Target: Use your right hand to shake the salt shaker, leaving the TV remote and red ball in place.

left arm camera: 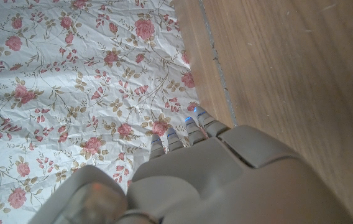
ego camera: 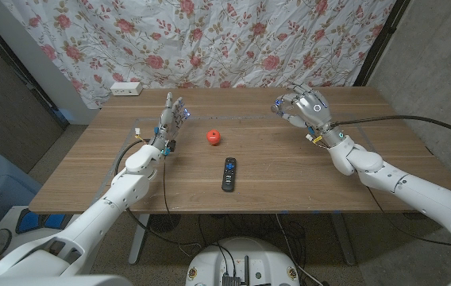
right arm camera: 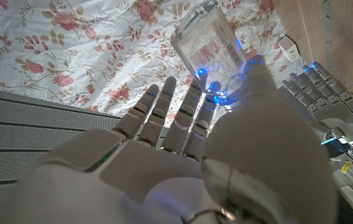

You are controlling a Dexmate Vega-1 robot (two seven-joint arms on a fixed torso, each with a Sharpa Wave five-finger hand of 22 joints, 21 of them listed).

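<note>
While lifted for shaking: salt shaker (right arm camera: 210,50) pinched in right robot hand (ego camera: 301,107).
Head view: TV remote (ego camera: 229,173), red ball (ego camera: 213,137) rest untouched on table (ego camera: 289,179); left robot hand (ego camera: 170,119) spread, holding nothing. Right wrist view: clear shaker between thumb and fingertips (right arm camera: 195,93).

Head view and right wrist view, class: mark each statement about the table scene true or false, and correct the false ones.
1. The right hand holds the shaker off the table. True.
2. The ball sits nearer the robot than the remote. False: the ball lies farther away, behind the remote.
3. The left hand grips the remote. False: it holds nothing and stands apart from the remote, over the table's left part.
4. The remote lies on the table with neither hand touching it. True.
5. The shaker is red. False: it is clear glass; the ball is red.
</note>
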